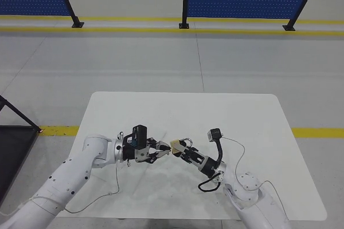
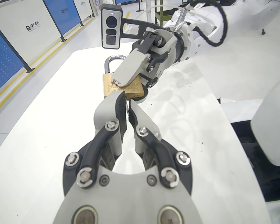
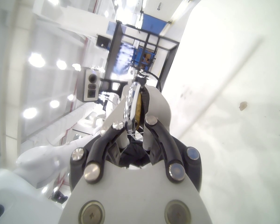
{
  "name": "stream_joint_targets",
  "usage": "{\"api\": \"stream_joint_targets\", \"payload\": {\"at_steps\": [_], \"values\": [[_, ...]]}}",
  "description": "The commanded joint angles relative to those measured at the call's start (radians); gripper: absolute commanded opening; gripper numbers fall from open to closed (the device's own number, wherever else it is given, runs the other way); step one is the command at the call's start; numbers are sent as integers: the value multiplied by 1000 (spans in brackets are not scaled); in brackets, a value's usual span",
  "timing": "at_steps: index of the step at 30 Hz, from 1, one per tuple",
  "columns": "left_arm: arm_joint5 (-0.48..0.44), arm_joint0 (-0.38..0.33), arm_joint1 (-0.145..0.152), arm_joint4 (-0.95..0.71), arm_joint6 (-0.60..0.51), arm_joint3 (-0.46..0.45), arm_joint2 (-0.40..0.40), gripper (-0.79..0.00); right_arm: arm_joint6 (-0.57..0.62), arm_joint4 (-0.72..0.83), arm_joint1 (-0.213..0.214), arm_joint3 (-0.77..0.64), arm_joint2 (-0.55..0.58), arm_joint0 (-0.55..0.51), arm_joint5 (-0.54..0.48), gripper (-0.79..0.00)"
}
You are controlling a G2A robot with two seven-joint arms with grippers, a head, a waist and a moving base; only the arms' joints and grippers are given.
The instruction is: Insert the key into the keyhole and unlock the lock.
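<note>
Left gripper (image 2: pixel 126 103) is squeezing its two fingers shut on a thin silver thing, and that is looking like the key (image 2: pixel 127 108). It is pointing the key at the bottom of the gold lock (image 2: pixel 110 83). Right gripper (image 2: pixel 128 89) is holding the lock up above the white table (image 2: pixel 49 122). It is pinching the lock's flat sides tight, one finger on each side. The lock's silver loop (image 2: pixel 112 59) is sticking out on the side away from the key. In the top view the two grippers are meeting nose to nose near the middle of the table, with the lock between them.

The key's tip is hiding where it meets the bottom of the lock. So I am not able to tell if it is going into the keyhole or only touching the bottom of the lock.

I am guessing the job is at the push-in part, with the turn yet to come.

Some things could be going wrong from here. If the key is sitting a bit crooked, pushing could be making it jam or slide off the keyhole. If the push is too hard, the lock could be slipping in the right gripper. The key is so thin that it could be twisting between the left gripper's fingers when the turning starts.
</note>
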Motion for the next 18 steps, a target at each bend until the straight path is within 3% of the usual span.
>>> {"api": "stream_joint_targets", "payload": {"at_steps": [1,7,18], "values": [[-7,1,1,-12,-11,5,-9,0,0,0,0,0,0,0,0,-785],[-10,36,25,-52,-45,-17,-89,0,0,0,0,0,0,0,0,-785],[-10,174,81,-150,-48,-60,-291,0,0,0,0,0,0,0,0,-785]]}}
